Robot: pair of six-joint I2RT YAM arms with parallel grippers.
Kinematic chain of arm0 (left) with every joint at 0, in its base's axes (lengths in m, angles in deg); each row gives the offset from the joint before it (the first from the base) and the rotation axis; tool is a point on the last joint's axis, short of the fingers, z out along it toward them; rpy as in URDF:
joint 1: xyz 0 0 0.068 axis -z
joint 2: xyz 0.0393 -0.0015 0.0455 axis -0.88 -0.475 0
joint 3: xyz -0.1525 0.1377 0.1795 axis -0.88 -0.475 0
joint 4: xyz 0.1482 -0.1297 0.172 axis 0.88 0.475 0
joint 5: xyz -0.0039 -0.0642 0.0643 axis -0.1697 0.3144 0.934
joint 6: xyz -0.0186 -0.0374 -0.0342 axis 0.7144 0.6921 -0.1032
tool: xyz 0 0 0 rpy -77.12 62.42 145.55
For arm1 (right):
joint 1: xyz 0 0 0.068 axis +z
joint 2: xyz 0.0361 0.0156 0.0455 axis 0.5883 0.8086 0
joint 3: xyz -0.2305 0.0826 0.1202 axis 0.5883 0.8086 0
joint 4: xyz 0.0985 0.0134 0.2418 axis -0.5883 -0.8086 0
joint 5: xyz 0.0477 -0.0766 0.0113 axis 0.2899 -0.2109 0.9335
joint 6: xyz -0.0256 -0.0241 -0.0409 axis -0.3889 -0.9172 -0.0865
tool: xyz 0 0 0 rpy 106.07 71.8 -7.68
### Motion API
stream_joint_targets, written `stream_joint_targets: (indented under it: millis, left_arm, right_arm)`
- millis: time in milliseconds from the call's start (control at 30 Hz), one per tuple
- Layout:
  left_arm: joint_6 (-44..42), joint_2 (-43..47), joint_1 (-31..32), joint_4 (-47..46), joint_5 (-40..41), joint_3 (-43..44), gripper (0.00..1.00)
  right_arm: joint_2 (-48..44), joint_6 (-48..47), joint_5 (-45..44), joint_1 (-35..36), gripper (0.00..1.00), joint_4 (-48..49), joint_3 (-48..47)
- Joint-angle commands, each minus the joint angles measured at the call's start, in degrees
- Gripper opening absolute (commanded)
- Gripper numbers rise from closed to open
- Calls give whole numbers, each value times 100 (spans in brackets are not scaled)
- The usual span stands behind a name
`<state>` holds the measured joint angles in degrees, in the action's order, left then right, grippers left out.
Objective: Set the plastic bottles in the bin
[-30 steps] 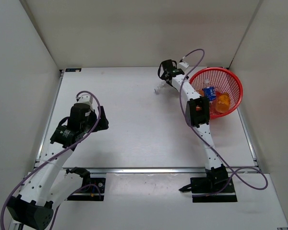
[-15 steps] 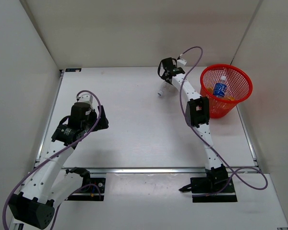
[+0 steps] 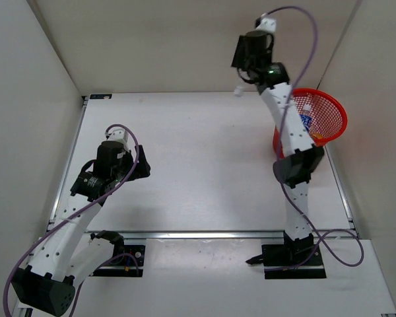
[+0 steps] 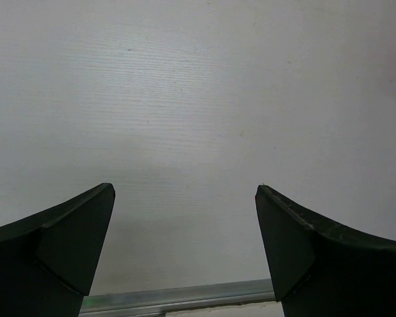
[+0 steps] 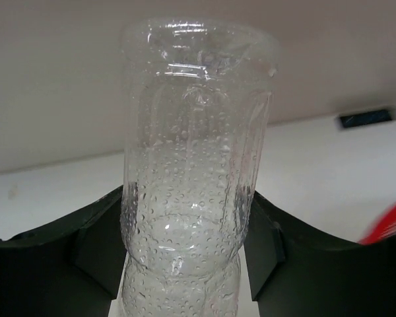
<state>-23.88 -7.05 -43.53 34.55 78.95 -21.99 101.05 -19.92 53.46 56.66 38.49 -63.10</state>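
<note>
Near the back wall, right arm stretched tall; right gripper (image 5: 185, 247) clamped around a clear bottle (image 5: 191, 152), left of the bin (image 3: 331, 109). Arm hides the bin's near wall; contents indistinct. Left gripper (image 4: 185, 224) spread wide, well above table (image 4: 185, 99).

bin (image 3: 327, 111): red, open lattice pattern, seen at 2 o'clock in the top view
labelled bottle (image 3: 305, 121): a blue patch is seen through the red mesh
clear bottle (image 5: 195, 119): colourless, ribbed in bands, speckled all over with fine droplets
right gripper (image 5: 188, 198): black
left gripper (image 4: 185, 191): black
table (image 3: 198, 152): white, faintly lined with fine grain
arms (image 3: 59, 231): white links, black joints
cables (image 3: 303, 39): purple
walls (image 3: 152, 39): pale cream, unpatterned
</note>
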Motion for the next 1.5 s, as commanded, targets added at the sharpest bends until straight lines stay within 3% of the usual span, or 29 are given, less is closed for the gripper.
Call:
stream_joint_targets:
  millis: [0,233,467,500,567,600,633,900,1000,1100,1200,1267,1333,1467]
  left_arm:
    - [77,102,-18,-57,-90,28,99]
    - [314,146,-36,-154,-292,-157,99]
    - [516,163,-44,-198,-301,-218,99]
    - [517,207,-53,-189,-284,-210,99]
    - [560,225,-70,-154,-240,-218,98]
    - [543,243,-71,-137,-240,-227,99]
    - [543,225,-71,-128,-240,-175,99]
    - [508,6,-71,136,-161,10,99]
    - [517,-143,-62,127,-143,98,99]
    - [525,-311,-71,197,-169,221,99]
    - [605,-346,-35,171,-161,212,98]
    - [718,-259,8,189,-108,213,99]
    - [762,-110,96,198,-117,116,98]
    - [973,286,184,487,234,-95,99]
  right_arm:
    - [-930,-978,-464,-637,28,-56,390]
    - [-1616,-1595,-816,-1578,30,-171,1612]
    - [-2326,-998,-158,-2300,32,-14,3071]
    - [-2554,-972,-184,-2291,37,249,3464]
    - [-2846,-928,-72,-2317,58,514,4029]
    - [-3038,-806,-27,-2343,74,680,4257]
    - [-3092,-805,9,-2378,99,751,4416]
    - [-3961,-997,-238,-1843,99,208,4241]
    - [-4619,-1025,341,-1290,99,-108,4952]
    - [-5227,-700,1080,-466,99,-478,6065]
    - [-5790,-216,1949,-68,99,-400,7199]
    - [-6210,-163,2687,3,99,-171,7869]
    - [-6572,30,2812,143,99,223,8746]
    - [-7328,250,3121,39,99,471,9514]
